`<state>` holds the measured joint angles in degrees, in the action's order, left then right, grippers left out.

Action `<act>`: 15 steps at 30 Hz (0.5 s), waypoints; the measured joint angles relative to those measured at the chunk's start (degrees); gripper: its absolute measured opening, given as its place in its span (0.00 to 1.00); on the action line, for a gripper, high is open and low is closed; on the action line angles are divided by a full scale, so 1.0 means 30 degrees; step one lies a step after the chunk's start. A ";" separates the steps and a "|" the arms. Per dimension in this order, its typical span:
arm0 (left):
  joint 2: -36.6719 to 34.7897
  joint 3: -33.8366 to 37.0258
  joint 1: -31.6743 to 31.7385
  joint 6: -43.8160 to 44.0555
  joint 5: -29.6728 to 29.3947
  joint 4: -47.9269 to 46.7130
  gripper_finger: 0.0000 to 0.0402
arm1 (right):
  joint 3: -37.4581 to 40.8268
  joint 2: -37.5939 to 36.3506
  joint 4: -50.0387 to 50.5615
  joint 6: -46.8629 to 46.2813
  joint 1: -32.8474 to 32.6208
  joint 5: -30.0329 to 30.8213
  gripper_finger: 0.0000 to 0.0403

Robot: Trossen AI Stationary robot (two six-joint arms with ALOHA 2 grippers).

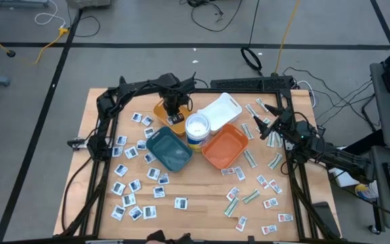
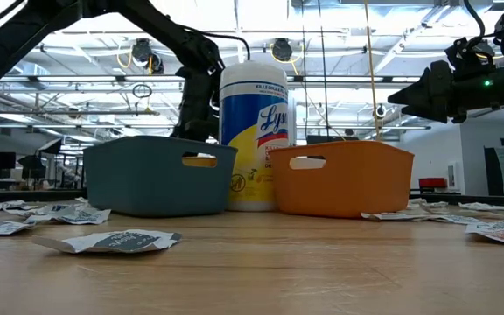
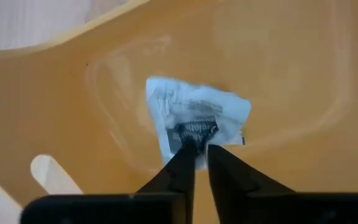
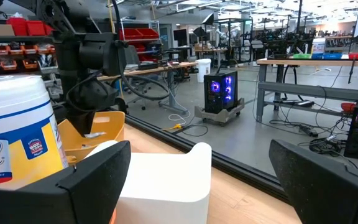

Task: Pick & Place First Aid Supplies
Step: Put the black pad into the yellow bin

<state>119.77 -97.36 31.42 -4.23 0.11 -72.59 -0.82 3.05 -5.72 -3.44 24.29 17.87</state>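
My left gripper (image 3: 201,149) points straight down into the yellow tray (image 3: 278,74), its fingers a narrow gap apart. A white packet with a dark mark (image 3: 194,115) is at the fingertips, on or just over the tray floor. From above, this gripper (image 1: 175,114) is at the back, left of the wipes tub. Many more small packets lie flat on the table, left (image 1: 131,183) and right (image 1: 263,183). My right gripper (image 4: 199,155) waits level and wide open at the table's right (image 1: 268,124), with nothing between its fingers. My left gripper comes from above, and its fingertips (image 3: 185,155) stand at the packet's edge by the dark mark (image 3: 194,129). With the narrow gap between the fingers, I cannot tell whether they still touch the packet.
In the middle stand a teal tray (image 1: 170,149), an orange tray (image 1: 225,146), a white tray (image 1: 221,108) and the round wipes tub (image 1: 197,129). Bare wood lies along the near middle. Cables and a power strip run along the far edge.
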 joint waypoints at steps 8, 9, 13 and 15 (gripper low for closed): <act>-0.0007 0.0007 0.0109 -0.0074 -0.0012 -0.0002 0.43 | 0.0000 -0.0004 0.0000 0.0003 -0.0005 0.0000 0.94; -0.0007 0.0007 0.0109 -0.0074 -0.0012 -0.0002 0.47 | 0.0002 0.0000 0.0000 0.0002 -0.0002 0.0000 0.94; -0.0007 0.0007 0.0155 -0.0161 -0.0012 -0.0002 0.60 | 0.0000 -0.0007 0.0000 0.0007 -0.0007 0.0000 0.94; -0.0007 0.0007 0.0169 -0.0191 0.0011 -0.0002 0.64 | 0.0000 0.0000 0.0000 0.0001 0.0000 0.0006 0.94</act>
<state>119.74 -97.34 31.93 -4.80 0.15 -72.60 -0.82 3.05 -5.72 -3.44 24.29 17.89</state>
